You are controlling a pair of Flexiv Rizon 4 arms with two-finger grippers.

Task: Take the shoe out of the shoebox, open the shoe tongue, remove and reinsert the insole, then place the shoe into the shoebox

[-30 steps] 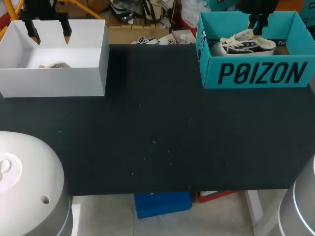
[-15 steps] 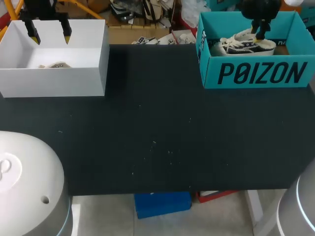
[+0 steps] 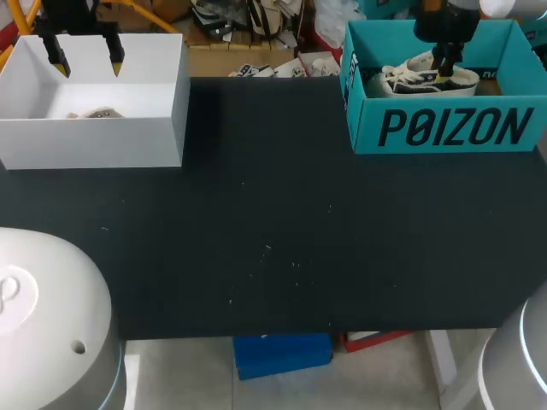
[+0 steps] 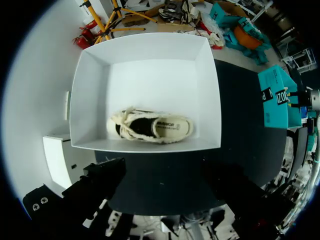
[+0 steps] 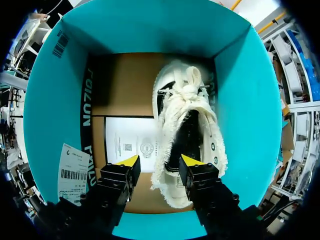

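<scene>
Shoe [image 5: 187,117] in teal box [image 5: 55,100]; right gripper [image 5: 160,162] fingers spread at its heel end, holding nothing. Left gripper [image 3: 85,56] spread, empty, above white box [image 3: 94,141].

The shoe [image 5: 187,115] is rough cloth with frayed edges. The shoebox [image 5: 55,100] and the white box [image 4: 145,50] look like matt cardboard.
</scene>
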